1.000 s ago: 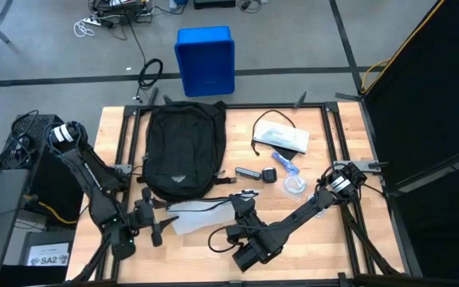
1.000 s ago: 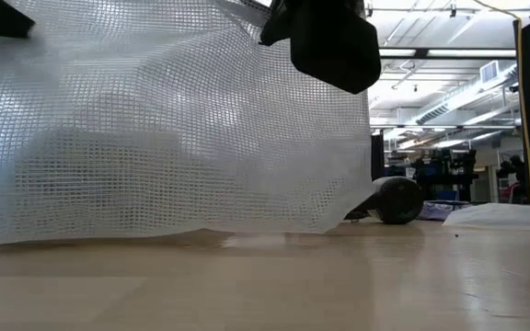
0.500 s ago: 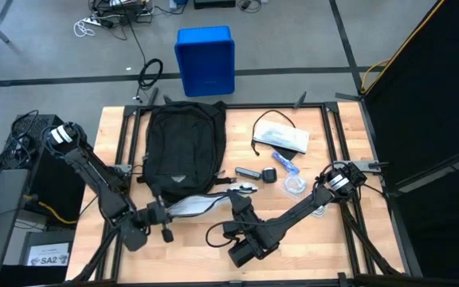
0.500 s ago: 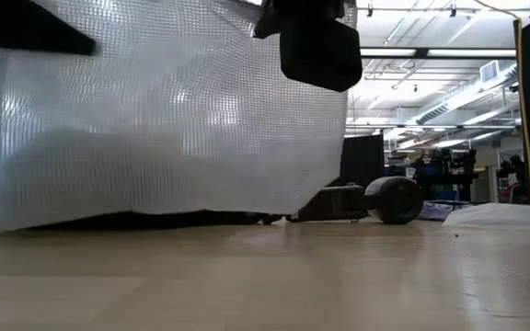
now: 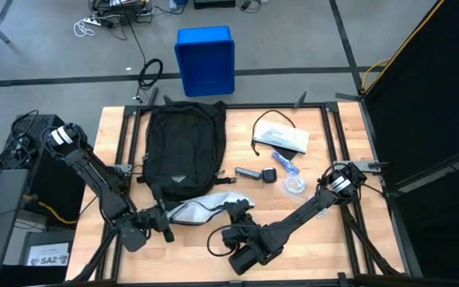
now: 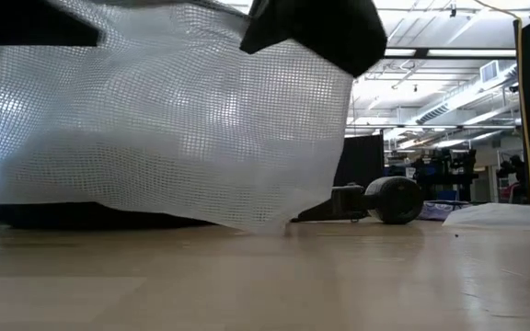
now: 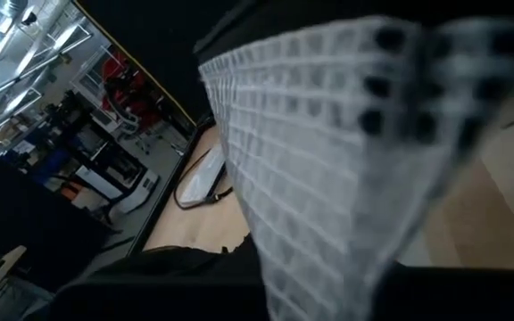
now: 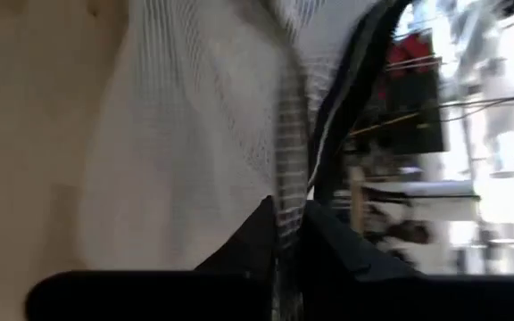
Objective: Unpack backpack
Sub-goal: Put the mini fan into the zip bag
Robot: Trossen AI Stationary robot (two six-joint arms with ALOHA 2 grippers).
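My two arms are matte black, slim jointed links with round silver-capped shoulder joints, each ending in a blocky black gripper with dark fingers.

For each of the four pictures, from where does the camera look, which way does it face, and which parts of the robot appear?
High: above, slanting down; both arms, backpack, mesh pouch between left gripper and right gripper.
Low: table height, level across; the mesh pouch, dark gripper parts above.
Left wrist: past its own fingers, onto mesh.
Right wrist: its fingers pinch the mesh.
All four views share the pouch.
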